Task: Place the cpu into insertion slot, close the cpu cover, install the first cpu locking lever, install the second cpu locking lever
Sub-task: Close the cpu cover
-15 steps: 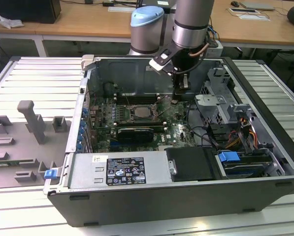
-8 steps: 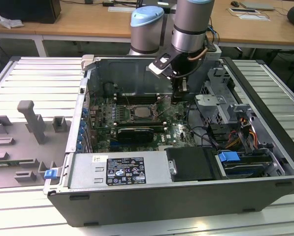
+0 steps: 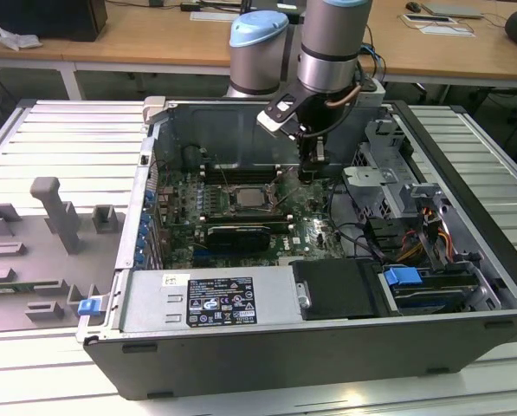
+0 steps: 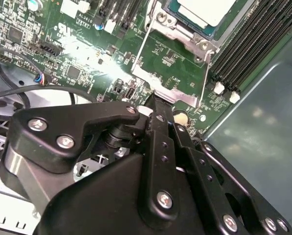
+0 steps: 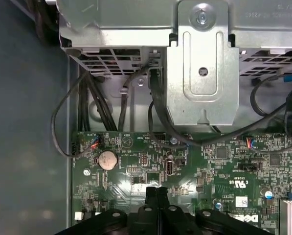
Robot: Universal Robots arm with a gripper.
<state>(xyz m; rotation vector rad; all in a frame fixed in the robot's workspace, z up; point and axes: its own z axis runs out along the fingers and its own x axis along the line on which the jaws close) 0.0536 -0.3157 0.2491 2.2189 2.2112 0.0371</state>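
The cpu [image 3: 251, 198] lies flat in the insertion slot [image 3: 233, 192] on the green board inside the open computer case; the second wrist view shows its pale top [image 4: 204, 10] inside the silver rim [image 4: 159, 17]. The cpu cover [image 4: 177, 95], a silver frame with a large window, is swung open away from the chip, and the board shows through the window. My gripper [image 3: 310, 173] hangs over the board on the exterior view's right of the slot. Its black fingers are shut together, and its tip [image 4: 153, 100] sits at the cover's free edge. In the first wrist view my gripper [image 5: 157, 192] is just above the board.
A black expansion card [image 3: 238, 234] lies in front of the slot. Long black memory slots [image 4: 253, 44] run beside it. A metal drive cage [image 5: 202, 58] and dark cables [image 5: 158, 122] crowd the exterior view's right. A coin battery [image 5: 107, 159] sits on the board. Grey fixtures [image 3: 54, 217] stand outside the case.
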